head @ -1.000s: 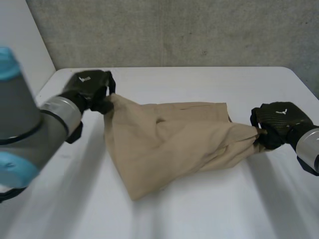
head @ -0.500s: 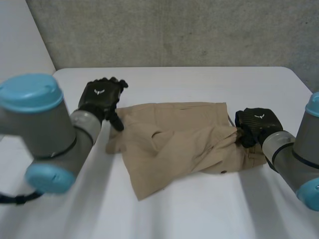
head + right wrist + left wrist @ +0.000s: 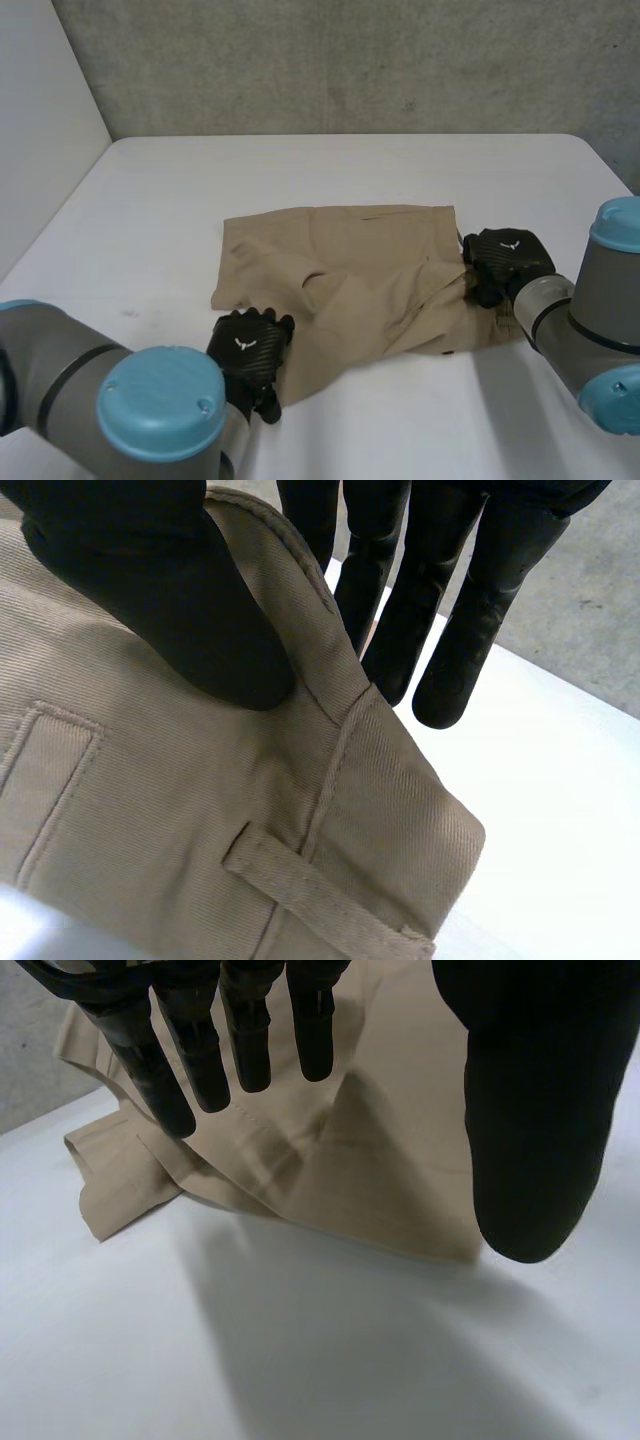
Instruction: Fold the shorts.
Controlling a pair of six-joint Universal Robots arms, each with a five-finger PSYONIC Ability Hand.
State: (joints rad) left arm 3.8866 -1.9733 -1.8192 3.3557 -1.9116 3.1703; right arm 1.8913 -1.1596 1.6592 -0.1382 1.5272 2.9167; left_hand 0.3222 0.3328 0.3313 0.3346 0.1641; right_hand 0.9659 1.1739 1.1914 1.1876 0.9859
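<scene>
Since half a second ago your left hand (image 3: pixel 250 350) has let go of the far left corner and swung round to the near side. The shorts (image 3: pixel 350 270) now lie slack in the middle of the surface (image 3: pixel 400 430) rather than stretched between both arms. In its wrist view the left hand hovers open, its fingers (image 3: pixel 250 1040) straight over the near pointed corner (image 3: pixel 440 1240) and nothing caught between them and the thumb. Your right hand (image 3: pixel 505 262) is at the waist end on the right. Its thumb (image 3: pixel 190 610) presses down on the waistband (image 3: pixel 330 670) with the fingers (image 3: pixel 470 600) on the other side of the cloth, just by a belt loop (image 3: pixel 300 885), so I read it as pinching the shorts. The main risk is the layering: the cloth is rumpled, with a diagonal flap over the lower layer. If the left hand closes on the top ply only, the fold will come out skewed. Pulling with the right hand before the left has a grip would drag the whole garment sideways. From the head view, the left arm and hand cover the near corner. You cannot tell whether the fingers touch the cloth, or how many layers sit under the right thumb.
</scene>
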